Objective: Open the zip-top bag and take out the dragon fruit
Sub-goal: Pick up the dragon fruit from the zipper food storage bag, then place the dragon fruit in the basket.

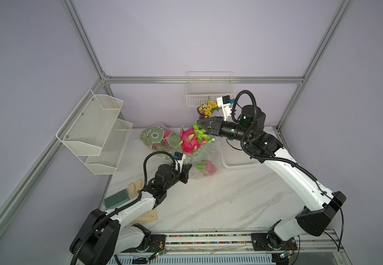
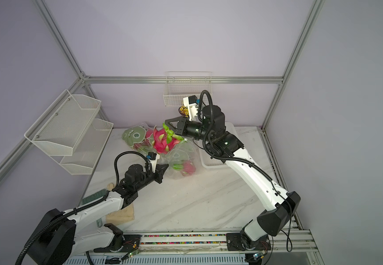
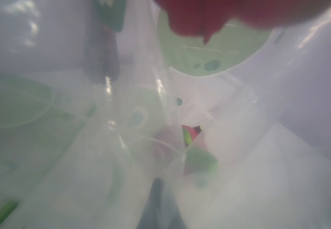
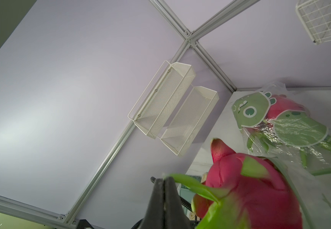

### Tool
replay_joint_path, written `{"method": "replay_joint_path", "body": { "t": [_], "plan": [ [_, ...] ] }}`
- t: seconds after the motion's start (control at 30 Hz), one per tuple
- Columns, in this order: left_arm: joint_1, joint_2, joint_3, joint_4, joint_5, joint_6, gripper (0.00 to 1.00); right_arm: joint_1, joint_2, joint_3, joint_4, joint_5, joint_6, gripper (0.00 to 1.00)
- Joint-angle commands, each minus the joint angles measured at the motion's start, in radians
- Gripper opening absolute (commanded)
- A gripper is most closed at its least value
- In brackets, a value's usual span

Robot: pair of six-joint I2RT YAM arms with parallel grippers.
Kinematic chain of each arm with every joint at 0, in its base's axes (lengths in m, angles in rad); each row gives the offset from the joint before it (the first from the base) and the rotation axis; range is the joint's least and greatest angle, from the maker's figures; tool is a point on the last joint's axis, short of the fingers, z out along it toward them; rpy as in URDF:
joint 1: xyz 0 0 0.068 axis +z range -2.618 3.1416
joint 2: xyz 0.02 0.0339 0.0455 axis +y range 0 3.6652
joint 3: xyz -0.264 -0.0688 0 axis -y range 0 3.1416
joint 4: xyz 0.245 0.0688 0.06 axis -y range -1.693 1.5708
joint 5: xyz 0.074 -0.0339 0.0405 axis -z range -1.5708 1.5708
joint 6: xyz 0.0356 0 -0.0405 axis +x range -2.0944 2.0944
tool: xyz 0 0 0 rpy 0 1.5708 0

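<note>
A magenta dragon fruit (image 1: 189,142) (image 2: 160,142) (image 4: 246,190) hangs in the air above the clear zip-top bag (image 1: 205,156) (image 2: 181,153). My right gripper (image 1: 198,121) (image 2: 166,121) (image 4: 163,179) is shut on one of its green spikes. A second dragon fruit (image 1: 209,168) (image 2: 187,167) lies inside that bag. My left gripper (image 1: 188,168) (image 2: 164,168) (image 3: 157,181) is shut on the bag's near edge, and the plastic veils the left wrist view. Behind these lies another green-printed bag (image 1: 155,137) (image 4: 291,126) with a pink fruit in it.
A white tray (image 1: 236,158) lies under the right arm. A vase of yellow flowers (image 1: 206,110) and a wire basket (image 1: 210,89) are at the back wall. Mesh shelves (image 1: 94,130) hang on the left. A green brush (image 1: 116,198) and gloves (image 1: 135,187) lie by the left arm.
</note>
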Motion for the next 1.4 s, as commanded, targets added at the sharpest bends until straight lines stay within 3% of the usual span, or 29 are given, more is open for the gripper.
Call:
{"method": "replay_joint_path", "body": {
  "t": [0.0, 0.4, 0.63, 1.0, 1.37],
  "plan": [
    [-0.002, 0.027, -0.010, -0.033, -0.033, 0.023, 0.00, -0.004, -0.018, 0.074, 0.161, -0.026, 0.009, 0.00],
    [-0.002, 0.037, -0.011, -0.029, -0.044, 0.021, 0.00, -0.017, -0.023, 0.098, 0.163, -0.024, 0.004, 0.00],
    [-0.002, 0.021, -0.009, -0.037, -0.052, 0.018, 0.00, -0.089, -0.025, 0.154, 0.063, -0.021, -0.049, 0.00],
    [-0.001, -0.053, 0.017, -0.116, -0.065, 0.023, 0.00, -0.323, -0.034, 0.161, -0.049, -0.023, -0.099, 0.00],
    [-0.002, -0.125, 0.048, -0.186, -0.082, 0.023, 0.00, -0.517, 0.001, -0.019, -0.078, -0.018, -0.168, 0.00]
  ]
}}
